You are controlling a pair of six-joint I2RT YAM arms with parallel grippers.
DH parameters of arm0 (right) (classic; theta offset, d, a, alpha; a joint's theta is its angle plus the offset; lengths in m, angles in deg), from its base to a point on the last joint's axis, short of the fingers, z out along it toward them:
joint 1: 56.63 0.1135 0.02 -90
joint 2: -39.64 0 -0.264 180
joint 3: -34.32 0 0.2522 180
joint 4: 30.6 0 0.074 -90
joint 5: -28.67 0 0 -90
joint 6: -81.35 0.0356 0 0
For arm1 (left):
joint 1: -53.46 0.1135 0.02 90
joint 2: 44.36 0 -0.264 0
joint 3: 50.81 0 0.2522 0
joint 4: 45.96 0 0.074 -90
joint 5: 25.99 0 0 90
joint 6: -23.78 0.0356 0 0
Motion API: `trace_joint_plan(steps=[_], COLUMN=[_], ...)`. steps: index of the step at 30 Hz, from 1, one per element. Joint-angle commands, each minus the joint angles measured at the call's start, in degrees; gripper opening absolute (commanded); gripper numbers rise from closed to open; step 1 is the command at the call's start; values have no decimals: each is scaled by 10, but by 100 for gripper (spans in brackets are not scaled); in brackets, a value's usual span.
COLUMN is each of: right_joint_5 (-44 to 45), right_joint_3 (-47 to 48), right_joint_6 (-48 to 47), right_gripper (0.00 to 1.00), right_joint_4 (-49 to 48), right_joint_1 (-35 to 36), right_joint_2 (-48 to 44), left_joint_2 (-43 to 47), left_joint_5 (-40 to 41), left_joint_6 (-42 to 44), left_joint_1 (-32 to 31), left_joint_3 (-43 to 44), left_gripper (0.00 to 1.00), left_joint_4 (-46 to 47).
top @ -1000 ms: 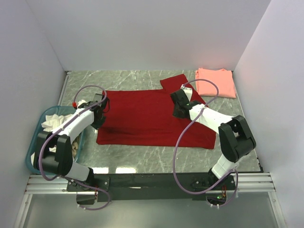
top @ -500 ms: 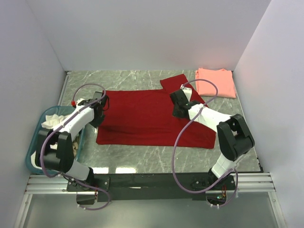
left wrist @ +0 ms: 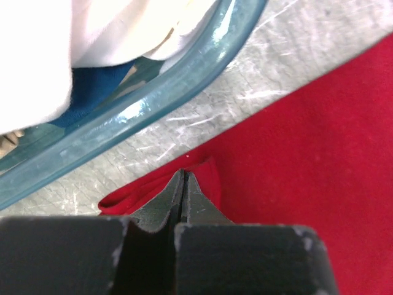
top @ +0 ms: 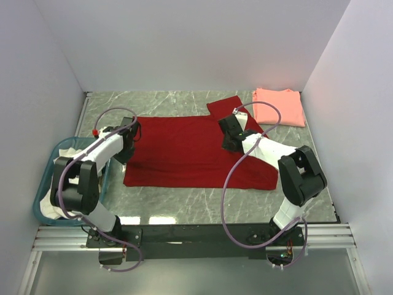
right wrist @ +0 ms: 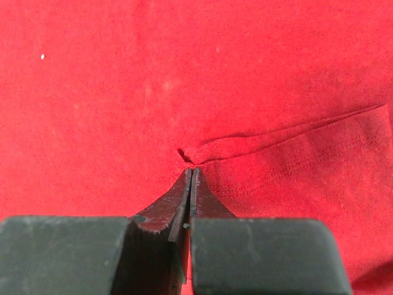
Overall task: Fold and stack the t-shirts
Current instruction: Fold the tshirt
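Observation:
The deep red t-shirt (top: pixel 184 153) lies spread flat on the marble table, one sleeve pointing to the back. The salmon-pink t-shirt (top: pixel 279 106) lies folded at the back right. My left gripper (top: pixel 131 136) is at the red shirt's left edge; in the left wrist view it (left wrist: pixel 184 176) is shut, pinching a small fold of the red cloth (left wrist: pixel 307 153). My right gripper (top: pixel 226 136) is on the shirt's right part near the sleeve; in the right wrist view it (right wrist: pixel 191 172) is shut on a pinch of red cloth (right wrist: pixel 184 80) beside a seam.
A teal basket (top: pixel 44 187) with white cloths (top: pixel 70 153) stands at the left edge, close to the left arm; its rim (left wrist: pixel 153 98) and a white cloth (left wrist: pixel 92 37) show in the left wrist view. White walls enclose the table on three sides.
My left gripper has barely moved at the shirt's left edge, and that edge lies almost where it was. My right gripper has moved slightly toward the back.

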Motion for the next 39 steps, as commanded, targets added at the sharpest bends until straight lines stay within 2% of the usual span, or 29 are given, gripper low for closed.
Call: trace_joint_plan(steps=[1, 12, 15, 16, 17, 19, 21, 24, 26, 29, 31, 39], right_joint_5=[31, 34, 32, 29, 25, 19, 9, -4, -7, -12, -15, -51], right_joint_3=[27, 46, 48, 48, 47, 47, 50, 48, 48, 45, 41, -18], right_joint_6=[12, 2, 1, 0, -1, -3, -6, -7, -7, -8, -6, 12], right_gripper=[0, 0, 0, 0, 0, 0, 0, 11, 27, 40, 44, 46], right_joint_4=[-26, -30, -27, -27, -28, -26, -19, -16, -9, -2, 5, 0], right_joint_1=[-4, -5, -5, -5, -5, -5, -5, -5, -5, -6, -5, -14], right_joint_2=[6, 44, 53, 54, 54, 53, 52, 44, 35, 20, 4, -75], left_joint_2=[-13, -36, -25, -17, -9, 23, 58, 101, 118, 146, 165, 179], left_joint_5=[20, 7, -2, -6, -10, -19, -19, -16, -8, -1, 2, -2], left_joint_6=[-4, 8, 19, 26, 29, 33, 29, 21, 9, -9, -22, -48], left_joint_1=[6, 13, 15, 15, 15, 13, 13, 8, 4, -10, -21, -43], left_joint_3=[20, 31, 29, 26, 16, -7, -23, -58, -77, -102, -122, -177], left_gripper=[1, 1, 19, 35, 42, 53, 58, 59, 60, 59, 56, 52], left_joint_4=[3, 25, 35, 40, 50, 54, 49, 35, 24, 7, 1, 26])
